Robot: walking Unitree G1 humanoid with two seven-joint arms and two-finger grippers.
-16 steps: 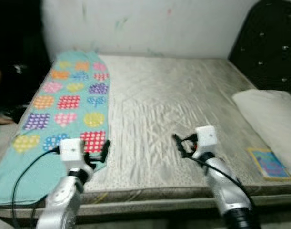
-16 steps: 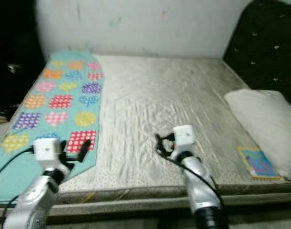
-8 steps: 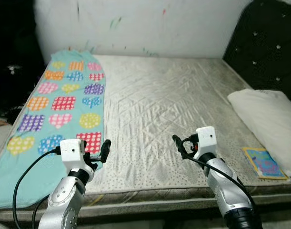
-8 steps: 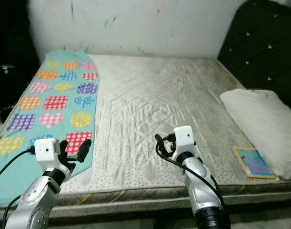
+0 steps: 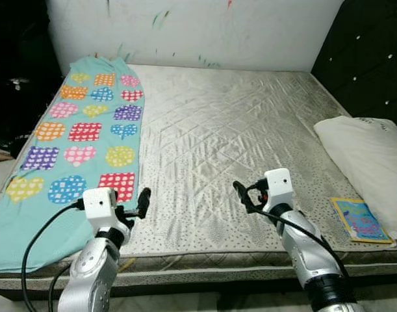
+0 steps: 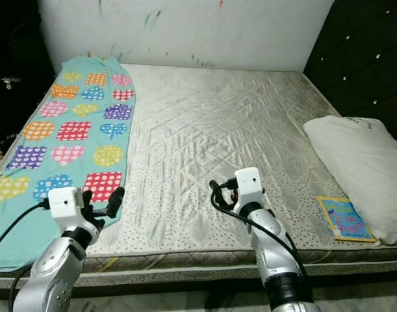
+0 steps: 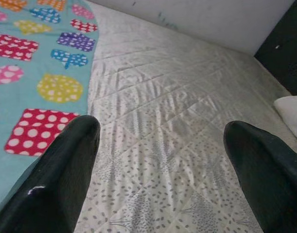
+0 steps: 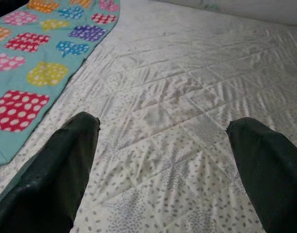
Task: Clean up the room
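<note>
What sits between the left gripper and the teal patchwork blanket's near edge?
Nothing visible. The left gripper is open over bare mattress right beside the blanket, and only quilted fabric lies between them.

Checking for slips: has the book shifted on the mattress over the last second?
No. The book lies by the pillow as before; only the camera moved.

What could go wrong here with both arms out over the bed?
1. The teal patterned blanket hangs past the mattress edge on the robot's left. A grab by the left gripper, jaws open, at one spot could drag it to the floor.
2. The thin booklet lies flat near the front edge, beside the pillow. The right gripper, also open, might pinch the sheet or push it off.
</note>
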